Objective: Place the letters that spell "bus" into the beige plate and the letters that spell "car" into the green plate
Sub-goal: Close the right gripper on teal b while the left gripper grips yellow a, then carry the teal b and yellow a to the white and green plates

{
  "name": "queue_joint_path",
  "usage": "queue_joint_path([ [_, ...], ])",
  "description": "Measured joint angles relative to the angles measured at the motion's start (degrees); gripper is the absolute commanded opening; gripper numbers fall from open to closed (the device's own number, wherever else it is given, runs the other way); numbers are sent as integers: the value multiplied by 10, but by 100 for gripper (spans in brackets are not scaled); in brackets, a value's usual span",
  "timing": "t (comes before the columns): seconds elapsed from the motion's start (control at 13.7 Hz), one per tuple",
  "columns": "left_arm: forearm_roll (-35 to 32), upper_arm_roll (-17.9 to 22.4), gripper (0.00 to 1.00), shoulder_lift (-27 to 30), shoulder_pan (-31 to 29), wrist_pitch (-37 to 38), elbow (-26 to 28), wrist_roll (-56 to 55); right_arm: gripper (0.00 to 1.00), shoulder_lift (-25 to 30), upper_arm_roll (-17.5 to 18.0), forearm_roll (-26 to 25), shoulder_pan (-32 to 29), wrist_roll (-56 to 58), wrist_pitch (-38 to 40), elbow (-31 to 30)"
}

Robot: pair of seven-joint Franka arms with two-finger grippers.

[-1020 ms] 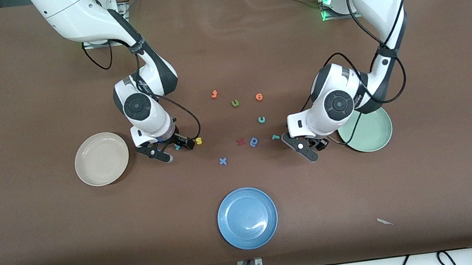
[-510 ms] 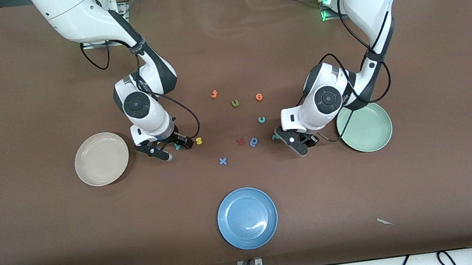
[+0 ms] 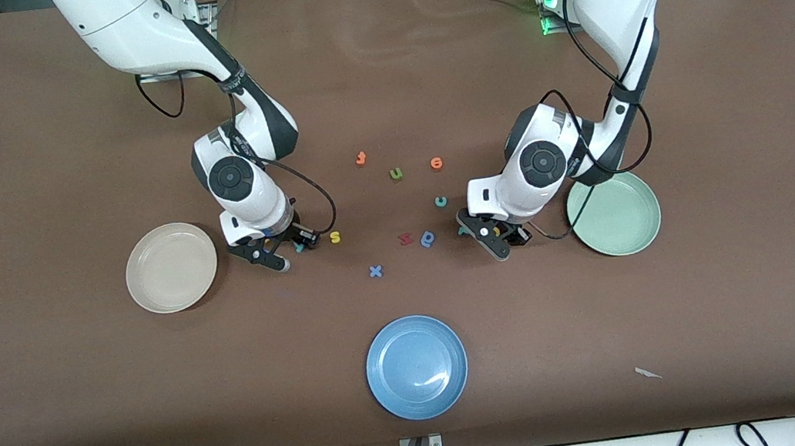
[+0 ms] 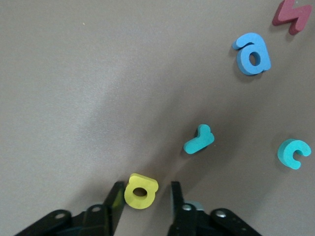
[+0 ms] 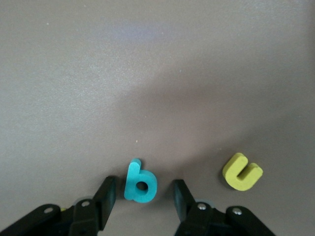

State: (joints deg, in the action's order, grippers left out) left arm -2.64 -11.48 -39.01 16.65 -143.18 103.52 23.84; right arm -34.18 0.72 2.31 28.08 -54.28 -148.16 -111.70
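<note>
Two risks | left gripper (image 4: 146, 188) straddling yellow "a" (image 4: 141, 191) narrowly, off-centre, risking twisting it | right gripper (image 5: 144, 183) straddling teal "b" (image 5: 140, 184) wider, risking tipping.

Table (image 3: 82, 415) holds three plates (image 3: 171, 267), perhaps twelve small letters (image 3: 375, 271).

teal "r" (image 4: 199, 139) near yellow "a" (image 4: 141, 191)

- counter (image 3: 83, 423): matt brown covering, faintly wrinkled
- blue plate (image 3: 391, 399): glossy glaze with highlights
- teal "b" (image 5: 140, 184) and yellow "a" (image 4: 141, 191): matt, foam-like
</note>
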Motion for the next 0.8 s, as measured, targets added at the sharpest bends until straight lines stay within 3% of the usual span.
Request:
queue_joint_path([
  [0.15,0,0,5,0,0,-2,0,2,41,1,0,0,0,0,-1,1],
  [0.51,0,1,6,6,-3,8,-8,2,31,1,0,0,0,1,-2,1],
  [0.8,0,6,7,63,-49,124,-24,2,24,3,1,0,0,1,-2,2],
])
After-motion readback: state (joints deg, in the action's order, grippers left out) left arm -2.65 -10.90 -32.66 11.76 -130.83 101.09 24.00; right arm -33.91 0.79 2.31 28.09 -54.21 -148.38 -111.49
